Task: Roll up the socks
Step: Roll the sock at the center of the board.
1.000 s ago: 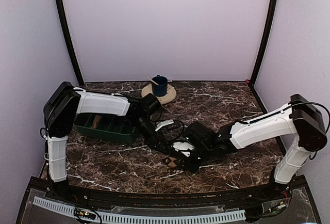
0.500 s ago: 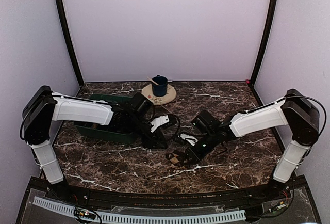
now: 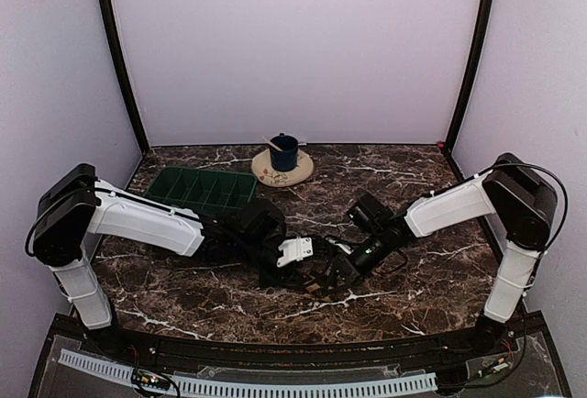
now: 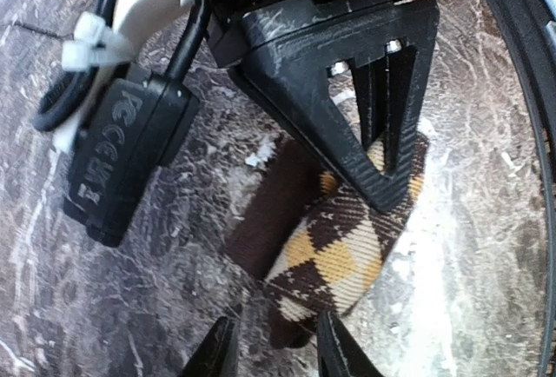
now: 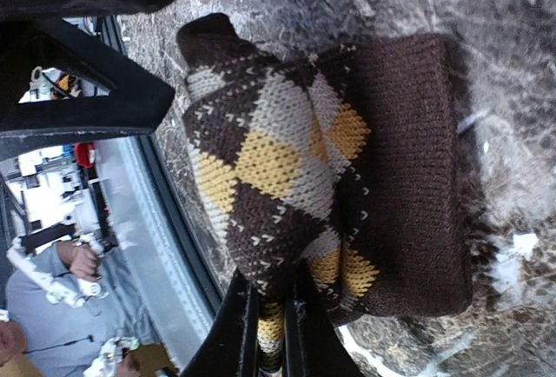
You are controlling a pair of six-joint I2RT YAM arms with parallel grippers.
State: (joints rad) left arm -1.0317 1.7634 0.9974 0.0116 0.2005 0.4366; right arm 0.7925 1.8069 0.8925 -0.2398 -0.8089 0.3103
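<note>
— What's the biggest thing there?
— A dark marble table (image 3: 422, 187), with a green tray (image 3: 204, 189) on it. The left arm (image 3: 147, 219) lies along the tray's near side. The right arm (image 3: 449, 207) extends from well to the tray's right.
— And smaller?
— A blue cup (image 3: 283, 151) on a round mat (image 3: 298, 171), just past the tray's right end and farther back.
— Where's the sock?
— A sock bundle (image 4: 334, 251), checkered brown, cream and yellow with a plain dark brown band, lies on the table to the right of the tray, nearer the arm bases.
— And the grippers?
— The right gripper (image 5: 272, 307) is pinched together on the bundle's fabric. The left gripper (image 4: 278, 347) has its fingers apart, with the bundle's end between the tips.
</note>
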